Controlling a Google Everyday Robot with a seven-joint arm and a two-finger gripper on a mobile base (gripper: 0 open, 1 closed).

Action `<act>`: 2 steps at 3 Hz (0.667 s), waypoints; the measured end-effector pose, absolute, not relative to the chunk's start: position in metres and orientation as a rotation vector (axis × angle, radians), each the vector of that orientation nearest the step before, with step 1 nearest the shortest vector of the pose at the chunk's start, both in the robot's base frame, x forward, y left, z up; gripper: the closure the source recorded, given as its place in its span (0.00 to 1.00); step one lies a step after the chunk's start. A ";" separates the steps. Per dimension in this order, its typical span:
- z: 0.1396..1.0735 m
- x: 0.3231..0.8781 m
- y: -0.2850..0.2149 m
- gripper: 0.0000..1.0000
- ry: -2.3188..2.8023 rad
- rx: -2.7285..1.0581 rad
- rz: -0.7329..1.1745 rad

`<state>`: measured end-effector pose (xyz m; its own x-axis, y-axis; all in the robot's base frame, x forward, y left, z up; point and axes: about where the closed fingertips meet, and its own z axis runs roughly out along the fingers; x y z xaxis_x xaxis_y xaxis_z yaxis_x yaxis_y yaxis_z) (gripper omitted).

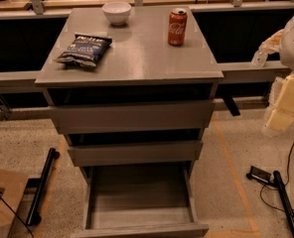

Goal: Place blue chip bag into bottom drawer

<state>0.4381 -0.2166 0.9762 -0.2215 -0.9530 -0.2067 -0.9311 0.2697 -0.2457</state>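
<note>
The blue chip bag (pixel 84 49) lies flat on the left side of the grey cabinet's top (pixel 137 58). The bottom drawer (pixel 139 202) is pulled out toward me, and its shallow box holds nothing. The two grey drawers above it are nearly shut. My gripper (pixel 267 47) hangs at the right edge of the view, off the cabinet's right side well above top height. It is well apart from the bag and holds nothing that I can see. The pale arm (pixel 288 93) runs down behind it.
A red soda can (pixel 177 27) stands at the back right of the cabinet top. A white bowl (pixel 116 12) sits at the back centre. A black bar (pixel 41 185) lies on the floor at the left and a cable (pixel 281 192) at the right. A cardboard box (pixel 3 197) sits at bottom left.
</note>
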 end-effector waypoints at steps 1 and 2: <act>0.976 0.438 -0.217 0.00 2.232 -1.724 -0.099; 0.973 0.455 -0.198 0.00 2.153 -1.741 -0.071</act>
